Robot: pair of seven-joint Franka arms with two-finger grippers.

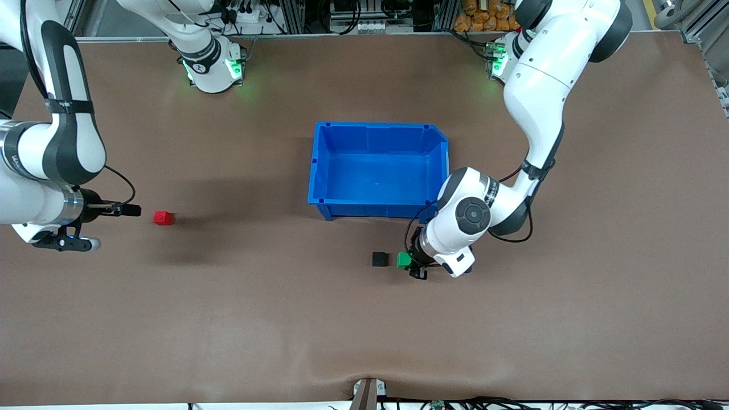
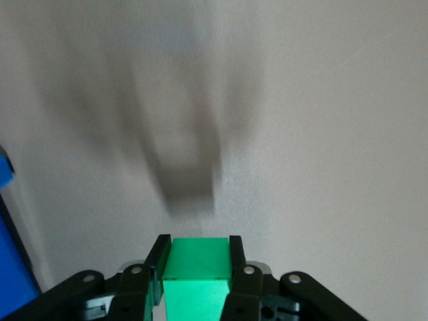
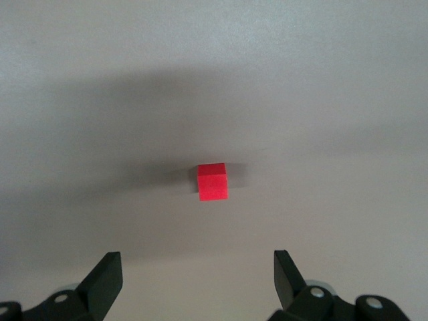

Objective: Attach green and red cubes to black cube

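- Gripping the small bright green cube [image 1: 404,259], the left gripper [image 1: 411,265] is held just beside the matte black cube [image 1: 380,259] for attaching.
- The right gripper [image 1: 94,226], spread wide and empty, is aimed at the small red cube [image 1: 163,217] on the brown tabletop [image 1: 239,319].

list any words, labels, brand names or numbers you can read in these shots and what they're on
None can be read.
Green cube, red cube, black cube: plain faces, no marks.
Blue bin: no label showing.
Right arm's link: a mark along its edge, too small and cut off to read.
Right arm's base: a small round emblem, too small to read.
Tabletop: bare.
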